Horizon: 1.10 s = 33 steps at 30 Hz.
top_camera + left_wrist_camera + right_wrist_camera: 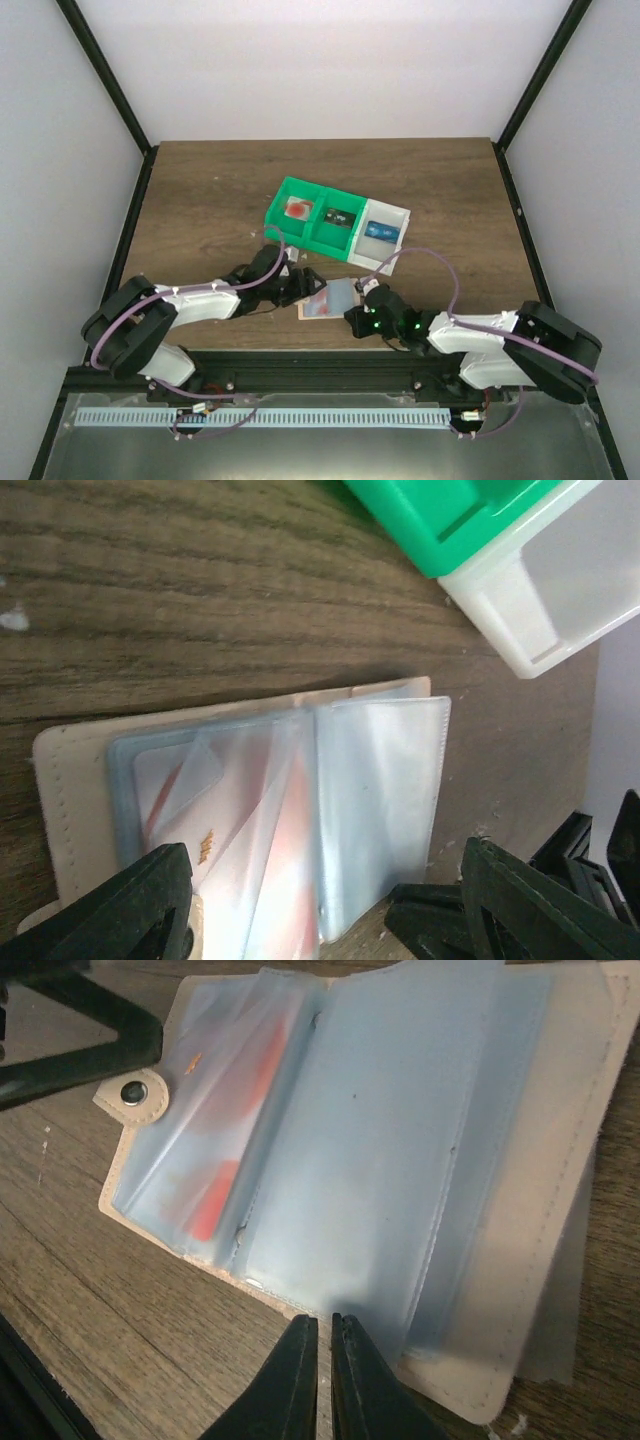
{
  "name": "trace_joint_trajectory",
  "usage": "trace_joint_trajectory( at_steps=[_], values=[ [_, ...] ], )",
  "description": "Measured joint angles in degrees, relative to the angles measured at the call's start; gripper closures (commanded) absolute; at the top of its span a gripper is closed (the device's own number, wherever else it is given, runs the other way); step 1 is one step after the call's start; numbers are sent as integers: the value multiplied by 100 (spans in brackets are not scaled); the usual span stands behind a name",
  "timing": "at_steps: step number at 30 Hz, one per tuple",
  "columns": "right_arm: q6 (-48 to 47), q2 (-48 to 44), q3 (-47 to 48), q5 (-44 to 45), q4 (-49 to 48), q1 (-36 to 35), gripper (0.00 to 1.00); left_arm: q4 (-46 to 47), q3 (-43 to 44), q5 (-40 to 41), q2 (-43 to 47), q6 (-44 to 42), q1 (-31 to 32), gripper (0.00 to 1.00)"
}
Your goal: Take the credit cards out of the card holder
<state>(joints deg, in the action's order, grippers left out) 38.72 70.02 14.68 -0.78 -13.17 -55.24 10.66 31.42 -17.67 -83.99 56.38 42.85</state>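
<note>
- Black fingers of the right gripper are seen pressed almost together at the near edge of the card holder; whether a sleeve is pinched cannot be told.
- Left gripper is spread wide over the holder's left end, beside a tan tab with a metal snap.
- Holder is laid open on the wood-grain table, between both grippers, with clear plastic sleeves fanned and an orange-red card glimpsed inside.
- Just beyond, a green bin and a white bin are set touching.

Top view overhead, facing down; wrist views close, sharing card holder.
</note>
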Motion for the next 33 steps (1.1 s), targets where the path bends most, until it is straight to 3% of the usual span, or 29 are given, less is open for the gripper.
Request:
trace_joint_trajectory(
  at_steps=[13, 24, 33],
  values=[
    [122, 210, 107, 79, 33, 35, 93, 26, -31, -66, -170, -2, -24, 24],
    [125, 251, 179, 87, 87, 35, 93, 699, 278, -223, -822, 94, 31, 24],
    [127, 245, 177, 103, 70, 35, 93, 1309, 286, -629, -1102, 699, 374, 24]
  ],
)
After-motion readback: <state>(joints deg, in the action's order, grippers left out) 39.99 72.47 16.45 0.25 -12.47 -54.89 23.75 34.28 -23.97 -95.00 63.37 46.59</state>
